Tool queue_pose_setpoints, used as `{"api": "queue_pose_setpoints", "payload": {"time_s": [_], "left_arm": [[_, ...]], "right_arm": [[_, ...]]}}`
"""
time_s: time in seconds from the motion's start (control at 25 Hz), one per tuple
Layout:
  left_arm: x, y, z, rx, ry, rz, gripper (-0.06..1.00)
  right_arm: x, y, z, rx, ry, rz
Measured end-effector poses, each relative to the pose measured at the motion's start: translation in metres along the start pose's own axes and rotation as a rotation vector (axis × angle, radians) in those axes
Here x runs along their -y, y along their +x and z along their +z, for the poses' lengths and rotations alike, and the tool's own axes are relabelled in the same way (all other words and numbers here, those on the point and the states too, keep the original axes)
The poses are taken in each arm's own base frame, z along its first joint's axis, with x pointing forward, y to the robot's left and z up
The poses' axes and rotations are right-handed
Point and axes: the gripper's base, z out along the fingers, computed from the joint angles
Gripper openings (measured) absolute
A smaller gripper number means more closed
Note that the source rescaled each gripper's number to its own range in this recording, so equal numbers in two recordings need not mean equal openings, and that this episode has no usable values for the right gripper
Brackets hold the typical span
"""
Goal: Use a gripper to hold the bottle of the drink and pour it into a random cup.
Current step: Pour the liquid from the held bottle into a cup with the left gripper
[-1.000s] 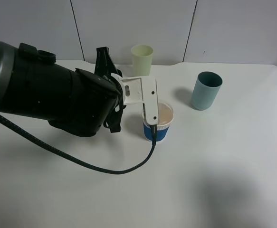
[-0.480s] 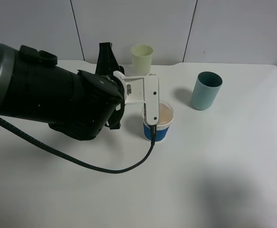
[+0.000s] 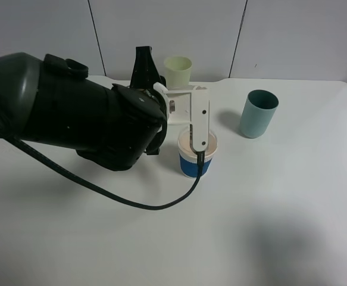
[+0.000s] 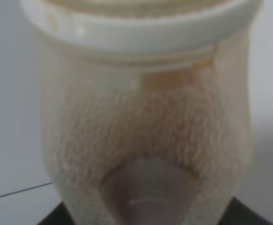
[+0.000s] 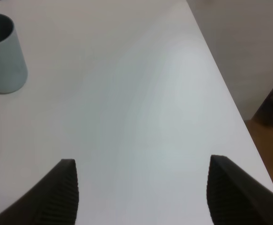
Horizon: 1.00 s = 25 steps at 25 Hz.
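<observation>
Our left gripper (image 3: pixel 197 140), above the cup (image 3: pixel 188 167), clamps tight on the bottle of the drink (image 4: pixel 145 117). Our right gripper (image 5: pixel 141 187) gapes empty.

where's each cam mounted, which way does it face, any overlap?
Exterior high: mounted high, looks down on the table; shows the black left arm and the left tool over the cup.
Left wrist: on the left arm, facing along the left tool; the bottle fills the blurred frame, almost no robot visible.
Right wrist: on the right arm, looks down at bare table; the right tool shows two dark fingertips, apart.
Shared: exterior high and right wrist both see the teal tumbler.
</observation>
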Motion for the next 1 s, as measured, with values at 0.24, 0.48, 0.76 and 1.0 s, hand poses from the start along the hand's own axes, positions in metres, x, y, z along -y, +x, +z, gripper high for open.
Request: {"api": "queue_pose_setpoints", "payload": {"time_s": [0.24,0.48,0.76,1.0], "left_arm": [[0.0014,-0.0011,0.0015,0.005,-0.009,0.018,0.05],[0.0043,-0.0026,0.004,0.009,-0.017,0.041,0.05],[0.0087,-0.0055,0.0078,0.022,-0.033,0.084,0.05],[0.0055,-0.0064,0.0077,0.03,-0.07,0.109,0.05]], "right_arm": [[0.0,0.0,0.0,0.0,0.0,0.0],[0.0,0.0,0.0,0.0,0.0,0.0],[0.0008,-0.0001,0.0,0.001,0.009,0.002],[0.0014,-0.0001,0.0,0.001,0.015,0.007]]}}
